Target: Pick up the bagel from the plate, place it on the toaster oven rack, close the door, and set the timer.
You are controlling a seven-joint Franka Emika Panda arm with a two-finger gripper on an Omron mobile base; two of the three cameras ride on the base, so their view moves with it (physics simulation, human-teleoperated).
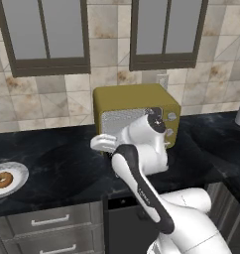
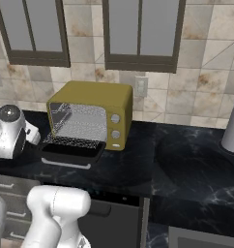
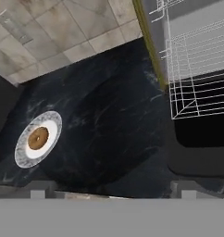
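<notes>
I've got the end effector (image 3: 111,194) spread wide w/ nothing in it, bagel (image 3: 38,138) on the plate (image 3: 23,157) at tabletop's far left, prob. light and squashy, so I'd pinch across the ring.

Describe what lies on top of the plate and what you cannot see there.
A single bagel lies at the middle of the plate, leaving the speckled rim bare all round. The bagel's underside and the patch of plate beneath it are covered.
</notes>
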